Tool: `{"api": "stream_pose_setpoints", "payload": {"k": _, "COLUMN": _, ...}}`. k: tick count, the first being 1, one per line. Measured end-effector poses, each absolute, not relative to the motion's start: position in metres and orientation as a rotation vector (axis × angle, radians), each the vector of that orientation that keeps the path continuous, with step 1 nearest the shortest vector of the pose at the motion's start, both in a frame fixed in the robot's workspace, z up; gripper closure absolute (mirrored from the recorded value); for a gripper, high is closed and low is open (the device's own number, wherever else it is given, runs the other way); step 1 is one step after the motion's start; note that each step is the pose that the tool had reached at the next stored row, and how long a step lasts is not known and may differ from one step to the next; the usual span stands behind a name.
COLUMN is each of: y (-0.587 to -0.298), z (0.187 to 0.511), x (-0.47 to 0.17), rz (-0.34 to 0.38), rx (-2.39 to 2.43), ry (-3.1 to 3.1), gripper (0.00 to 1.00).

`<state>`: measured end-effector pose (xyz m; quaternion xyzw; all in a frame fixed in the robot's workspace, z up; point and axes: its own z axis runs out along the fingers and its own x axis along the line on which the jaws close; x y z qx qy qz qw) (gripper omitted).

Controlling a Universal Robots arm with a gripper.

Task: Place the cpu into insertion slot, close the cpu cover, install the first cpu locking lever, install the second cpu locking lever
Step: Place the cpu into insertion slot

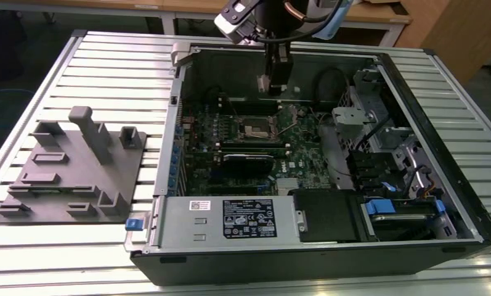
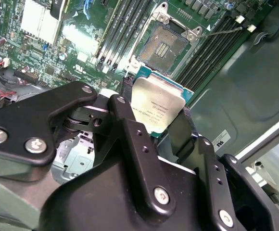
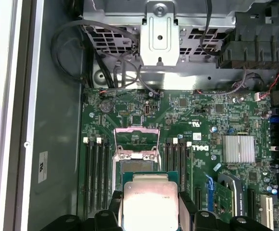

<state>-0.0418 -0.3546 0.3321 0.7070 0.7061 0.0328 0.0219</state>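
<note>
While the gripper [image 2: 154, 118] hangs inside the open computer case [image 1: 311, 266], its two black fingers [image 2: 130, 132] are drawn in narrowly on opposite edges of the cpu [image 2: 157, 107], which is held clear of the motherboard [image 1: 304, 148] with its dull silver top facing the wrist cameras; the insertion slot [image 2: 164, 45] lies bare, apart from the chip, its contact field exposed; the cpu cover [image 3: 136, 130] stands raised on the far side of the slot in the first wrist view; rows of memory slots [image 3: 95, 178] flank the socket on both sides, and a thin wire lever [image 2: 220, 32] lies swung out across one row in the second wrist view; a finned heat sink [image 3: 239, 148], a metal bracket [image 3: 158, 31] and looped cables [image 3: 65, 43] border the board; the exterior view adds what the wrist views leave out: a labelled power supply box [image 1: 228, 219] along the near wall of the case, a grey moulded fixture [image 1: 64, 179] on the exterior view's left, and the slatted table [image 1: 114, 68] beneath both.
</note>
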Motion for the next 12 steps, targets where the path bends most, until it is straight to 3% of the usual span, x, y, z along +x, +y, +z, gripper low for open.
{"api": "stream_pose_setpoints", "payload": {"k": 12, "y": -0.3546, "z": 0.3264, "x": -0.0419, "rz": 0.102, "rx": 2.191, "ry": 2.188, "gripper": 0.46}}
